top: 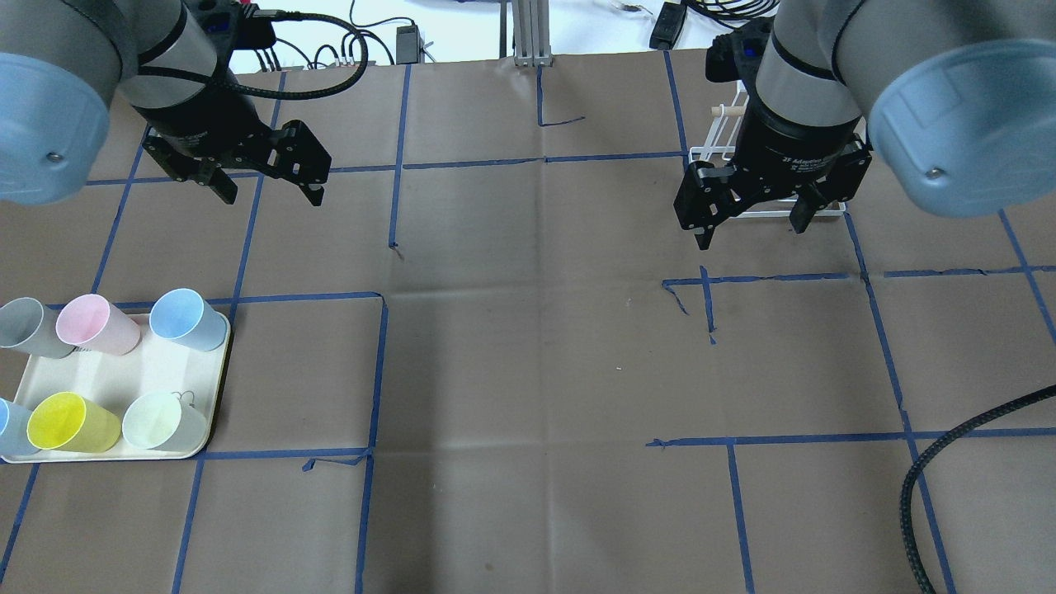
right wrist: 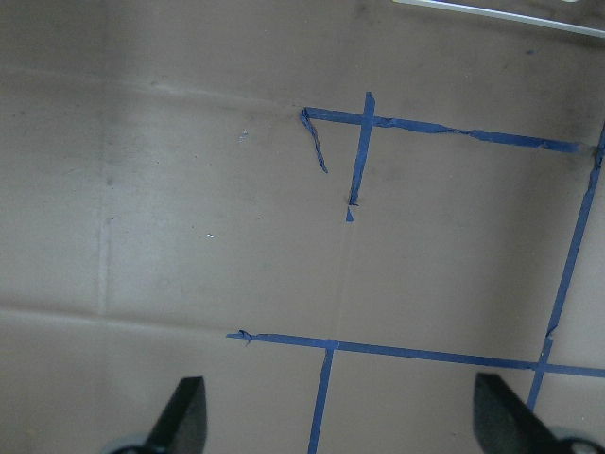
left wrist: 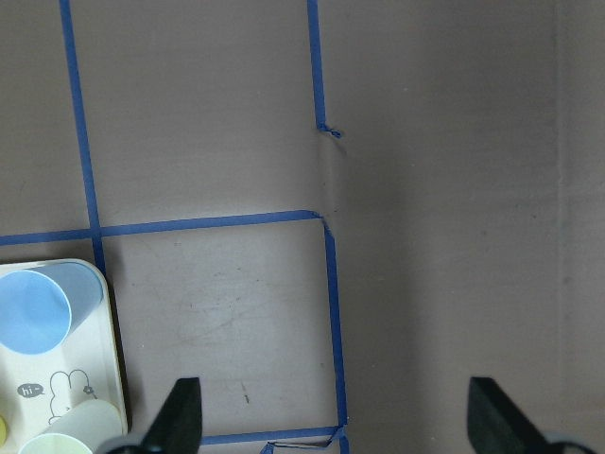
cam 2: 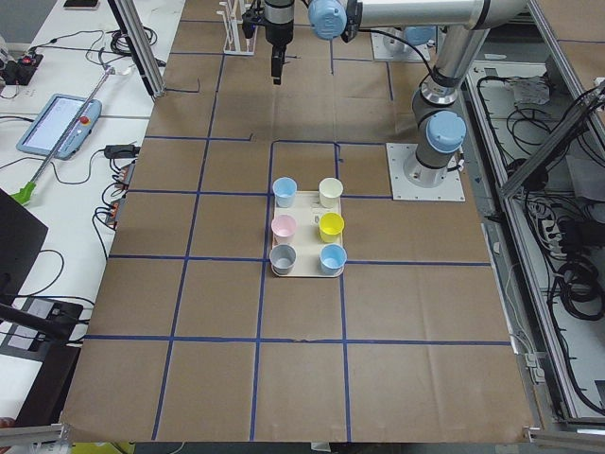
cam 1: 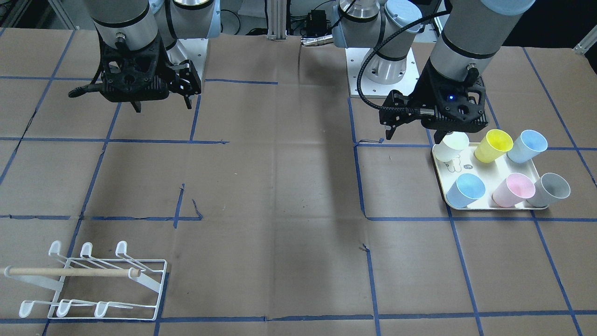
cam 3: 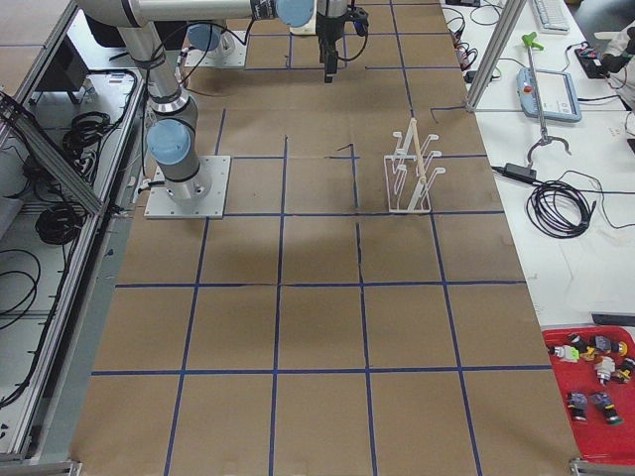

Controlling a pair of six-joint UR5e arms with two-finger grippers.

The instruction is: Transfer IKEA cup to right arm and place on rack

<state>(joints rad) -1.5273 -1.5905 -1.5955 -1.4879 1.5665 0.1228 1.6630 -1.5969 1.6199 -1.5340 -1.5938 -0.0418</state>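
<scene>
Tray (left wrist: 95,374), left wrist view: printed speech bubble (left wrist: 31,390) reads "hi" with a short wavy dash after it. It sits just beside a line-drawn rabbit (left wrist: 68,385) on the tray floor. In the front-facing view the same print is too small to read.

Right arm (top: 808,82), overhead view: black band (top: 796,154) at the wrist carries white lettering in two or three lines. The top line appears to begin "2F Adaptive"; the rest is too fine to make out.

Handheld pendant (cam 2: 57,123) on the side bench: screen is lit, contents illegible. The same pendant (cam 3: 554,94) in the right-side view is likewise unreadable.
</scene>
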